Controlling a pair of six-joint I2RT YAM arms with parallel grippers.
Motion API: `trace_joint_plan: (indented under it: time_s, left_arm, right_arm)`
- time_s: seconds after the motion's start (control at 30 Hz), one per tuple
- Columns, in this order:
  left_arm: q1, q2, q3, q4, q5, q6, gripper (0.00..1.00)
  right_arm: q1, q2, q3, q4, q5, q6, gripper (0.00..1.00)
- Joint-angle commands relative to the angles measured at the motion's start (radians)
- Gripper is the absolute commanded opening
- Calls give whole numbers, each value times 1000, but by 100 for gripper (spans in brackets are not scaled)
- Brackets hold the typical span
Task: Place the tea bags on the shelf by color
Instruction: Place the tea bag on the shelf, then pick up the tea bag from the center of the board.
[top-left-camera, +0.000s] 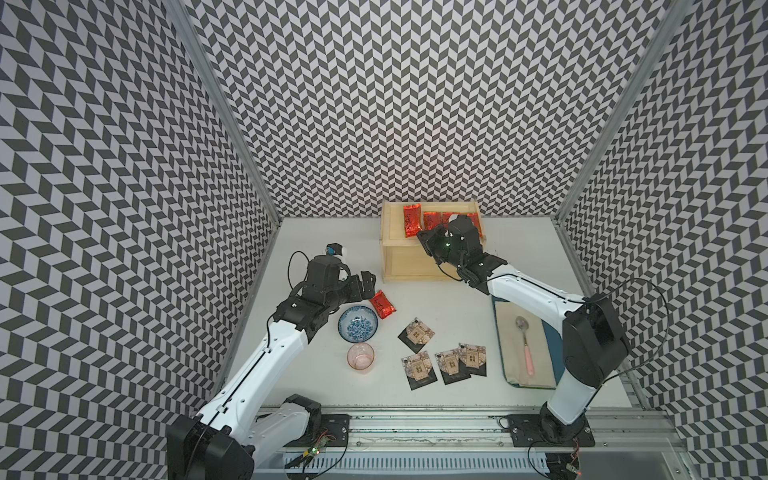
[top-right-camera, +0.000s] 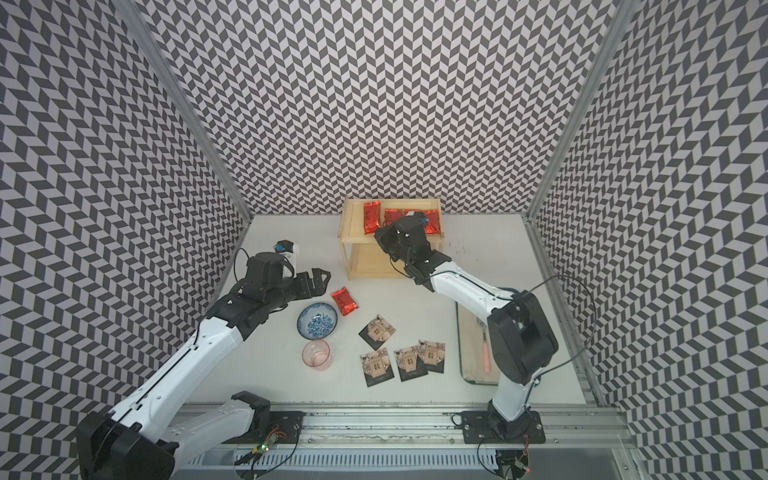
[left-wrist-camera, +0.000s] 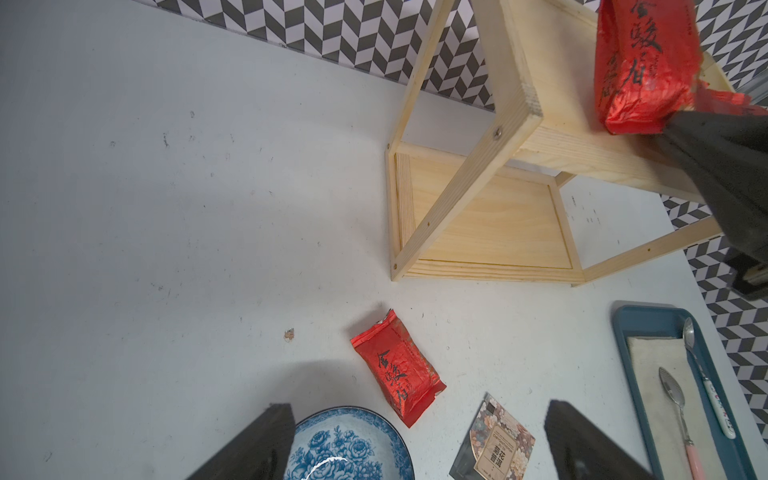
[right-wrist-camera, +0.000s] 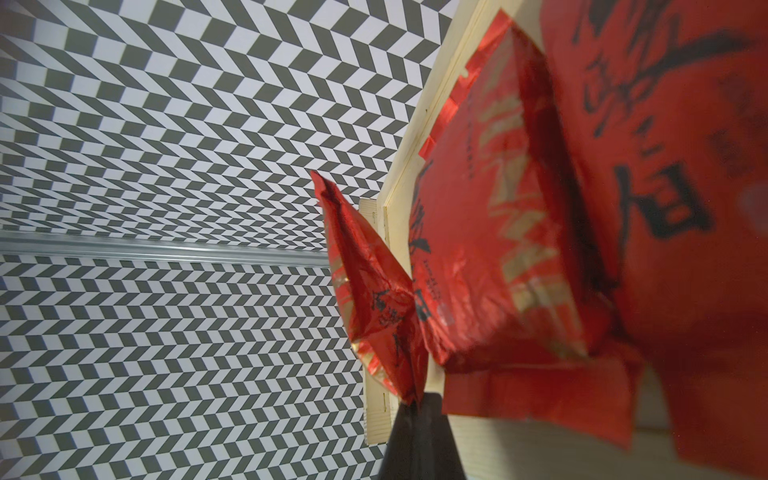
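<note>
The pale wooden shelf (top-left-camera: 390, 232) stands at the back of the table. Red foil tea bags (top-left-camera: 410, 220) lie on its top tier. My right gripper (right-wrist-camera: 415, 409) is left of the middle of that tier, shut on the corner of a red tea bag (right-wrist-camera: 374, 291). One more red tea bag (top-left-camera: 382, 304) lies on the table beside the bowl. My left gripper (top-left-camera: 370, 286) hovers open just left of it, holding nothing. Several black square tea bags (top-left-camera: 416, 336) lie flat near the table's front middle. The shelf's lower tier (left-wrist-camera: 490, 224) is bare.
A blue patterned bowl (top-left-camera: 358, 324) and a pink glass cup (top-left-camera: 360, 358) stand under and in front of my left wrist. A blue tray (top-left-camera: 550, 345) with a beige cloth and a pink-handled spoon (top-left-camera: 524, 345) lies at the right, partly under my right arm.
</note>
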Motion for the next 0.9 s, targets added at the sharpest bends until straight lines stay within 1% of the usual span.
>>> trace_joint_plan:
  time_s: [0.0, 0.07, 0.17, 0.3, 0.37, 0.47, 0.53, 0.6, 0.63, 0.7, 0.73, 0.8, 0.87]
  left_arm:
    - [6, 5, 0, -11, -11, 4, 99]
    - [6, 5, 0, -11, -11, 4, 99]
    - [6, 4, 0, -12, -11, 4, 99]
    - [6, 0, 0, -12, -13, 4, 99]
    - [7, 2, 1, -12, -13, 5, 99]
    - [7, 4, 1, -12, -13, 6, 99]
    - [7, 6, 2, -11, -14, 5, 99]
    - [9, 7, -2, -9, -15, 3, 99]
    - [11, 9, -2, -8, -14, 3, 99]
    - [16, 16, -2, -8, -14, 0, 99]
    - [20, 19, -2, -8, -15, -1, 99]
    - [27, 25, -2, -8, -14, -2, 99]
    - [32, 31, -3, -8, -16, -2, 99]
  right_arm:
    - [-4, 0, 3, 72, -2, 1, 10]
    - [-5, -3, 4, 77, -9, -3, 20]
    - [-4, -17, 4, 59, -10, -17, 29]
    - [10, -59, -10, 47, -4, -49, 32]
    - [27, -82, 6, 23, 0, -94, 32]
    - [65, -129, 22, -23, 22, -205, 32]
    - [93, -178, -3, -43, 27, -302, 32]
    - [126, -242, -78, -26, 16, -411, 31]
    - [147, -280, -141, 2, 9, -468, 31]
    - [188, -342, -272, 46, 21, -521, 30]
    - [205, -360, -344, 74, 21, -526, 30]
    - [218, -370, -463, 136, -19, -486, 29]
    - [220, -355, -579, 240, -70, -404, 27]
